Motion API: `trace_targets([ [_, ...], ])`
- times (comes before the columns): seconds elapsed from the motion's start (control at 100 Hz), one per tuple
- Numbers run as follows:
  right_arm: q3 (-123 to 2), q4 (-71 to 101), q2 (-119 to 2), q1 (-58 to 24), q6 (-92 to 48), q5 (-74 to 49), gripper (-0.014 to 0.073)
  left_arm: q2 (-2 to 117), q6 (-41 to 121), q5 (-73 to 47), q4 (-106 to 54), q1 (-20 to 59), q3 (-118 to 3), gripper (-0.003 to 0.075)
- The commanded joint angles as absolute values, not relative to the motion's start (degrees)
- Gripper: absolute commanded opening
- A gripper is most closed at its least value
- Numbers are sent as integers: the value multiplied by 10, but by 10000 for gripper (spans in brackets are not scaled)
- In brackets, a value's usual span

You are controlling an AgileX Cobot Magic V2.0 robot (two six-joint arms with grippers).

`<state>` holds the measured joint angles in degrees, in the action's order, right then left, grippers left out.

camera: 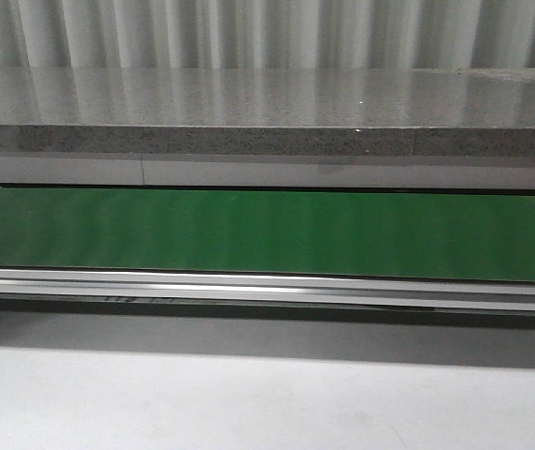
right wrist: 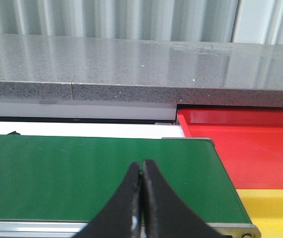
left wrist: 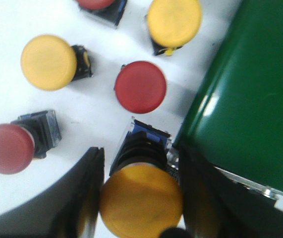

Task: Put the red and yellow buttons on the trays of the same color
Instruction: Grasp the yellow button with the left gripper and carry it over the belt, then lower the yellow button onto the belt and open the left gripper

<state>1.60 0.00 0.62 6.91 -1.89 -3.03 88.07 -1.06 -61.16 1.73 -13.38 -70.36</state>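
Yellow button point(left wrist: 140, 198) between left end effector point(left wrist: 141, 193) fingers point(left wrist: 84, 191), cap toward camera, black body pointing away. Looks gripped. Held above white desk point(left wrist: 7, 89) right at edge of green conveyor belt point(left wrist: 250, 109).

Around it on desk: red button point(left wrist: 140, 87) just beyond, upright; second yellow button point(left wrist: 49, 62) and second red button point(left wrist: 10, 148) lying on their sides; third yellow button point(left wrist: 173, 22) farther off; another red one point(left wrist: 96, 4) cut by frame edge.

Right end effector point(right wrist: 141, 198) pinched closed, nothing in it, hovering over belt. Red tray point(right wrist: 240, 148) and yellow tray point(right wrist: 270, 210) past belt's right end, visible parts bare.

Front view: belt and grey counter point(camera: 267, 103) only, no buttons, no arms.

Progress estimate: early. No button seen on either tray, at least six left to sort. Likely current step: picking first yellow.
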Motion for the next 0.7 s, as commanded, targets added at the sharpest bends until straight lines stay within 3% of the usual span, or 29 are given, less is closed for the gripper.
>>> trace_targets([
  [0.0,5,-4,15,72,-21,11,-65,857,-8,-619,24,-103,-752,111],
  [0.22,5,-4,15,72,-21,11,-65,878,-8,-610,22,-27,-782,118],
  [0.45,5,-4,15,72,-21,11,-65,921,-11,-610,19,1,-782,128],
  [0.57,5,-4,15,72,-21,11,-65,925,-11,-605,0,2,-782,261],
  [0.69,5,-4,15,72,-21,11,-65,925,-11,-598,-21,2,-792,529],
])
